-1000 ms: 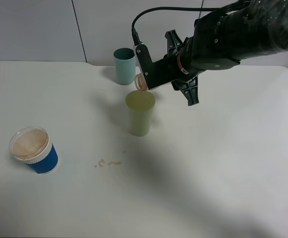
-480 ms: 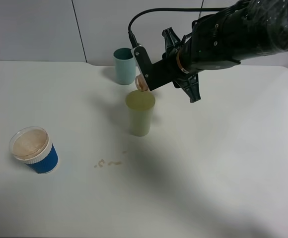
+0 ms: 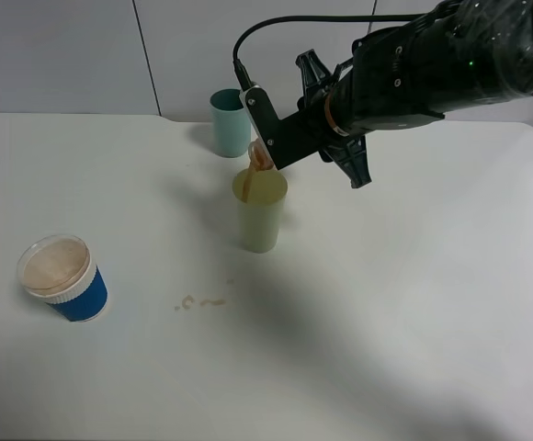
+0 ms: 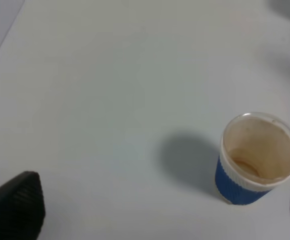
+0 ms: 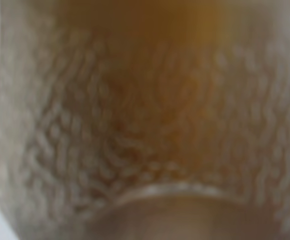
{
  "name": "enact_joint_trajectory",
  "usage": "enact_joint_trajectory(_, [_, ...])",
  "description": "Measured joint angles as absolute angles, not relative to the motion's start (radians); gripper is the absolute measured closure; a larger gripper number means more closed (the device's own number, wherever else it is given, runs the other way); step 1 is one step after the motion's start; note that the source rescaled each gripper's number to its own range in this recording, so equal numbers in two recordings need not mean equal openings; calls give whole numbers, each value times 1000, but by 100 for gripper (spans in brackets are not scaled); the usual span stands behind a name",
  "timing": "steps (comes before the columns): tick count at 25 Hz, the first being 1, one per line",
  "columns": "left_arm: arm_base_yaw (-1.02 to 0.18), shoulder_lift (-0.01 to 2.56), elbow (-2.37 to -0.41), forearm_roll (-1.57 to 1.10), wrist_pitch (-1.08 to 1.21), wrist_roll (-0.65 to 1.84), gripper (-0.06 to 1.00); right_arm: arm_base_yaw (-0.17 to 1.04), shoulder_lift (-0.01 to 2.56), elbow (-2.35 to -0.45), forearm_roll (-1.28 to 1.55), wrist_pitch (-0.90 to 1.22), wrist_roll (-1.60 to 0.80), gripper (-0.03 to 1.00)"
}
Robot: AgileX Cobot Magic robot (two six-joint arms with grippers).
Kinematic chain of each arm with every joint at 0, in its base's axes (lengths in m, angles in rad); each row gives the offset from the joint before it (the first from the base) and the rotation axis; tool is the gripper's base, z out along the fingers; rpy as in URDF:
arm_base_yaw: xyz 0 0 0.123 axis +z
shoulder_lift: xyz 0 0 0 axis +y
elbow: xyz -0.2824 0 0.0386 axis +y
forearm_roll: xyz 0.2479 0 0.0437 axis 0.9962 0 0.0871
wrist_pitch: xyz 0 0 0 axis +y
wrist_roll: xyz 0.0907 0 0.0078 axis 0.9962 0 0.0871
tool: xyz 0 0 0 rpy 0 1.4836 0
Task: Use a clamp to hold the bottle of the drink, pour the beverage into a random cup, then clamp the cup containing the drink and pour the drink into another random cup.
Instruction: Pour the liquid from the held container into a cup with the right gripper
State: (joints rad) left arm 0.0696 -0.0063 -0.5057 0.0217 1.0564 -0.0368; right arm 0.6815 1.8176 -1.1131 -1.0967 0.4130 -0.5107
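- right pincer [image 3: 268,145] pinching the bottle [image 3: 258,157], tipped over the yellow-green cup [image 3: 260,223]
- brown beverage [image 3: 252,175] streaming into it
- left pincer [image 4: 155,205] spread wide above the table [image 4: 110,75], near the blue cup [image 4: 245,182]

White table [image 3: 432,322] — pale grey wall [image 3: 64,55] behind, seamed.

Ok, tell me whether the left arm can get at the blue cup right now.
Probably yes. The left gripper is open, and the blue cup stands alone on the table in front of it; the right gripper is busy over the yellow-green tumbler, well away.
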Motion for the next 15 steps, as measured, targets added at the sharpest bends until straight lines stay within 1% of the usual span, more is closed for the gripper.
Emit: enact_joint_trajectory(15, [70,-6,-506,22,1056,-37,-6,682,1818,-1113,-1132,415,-511,97])
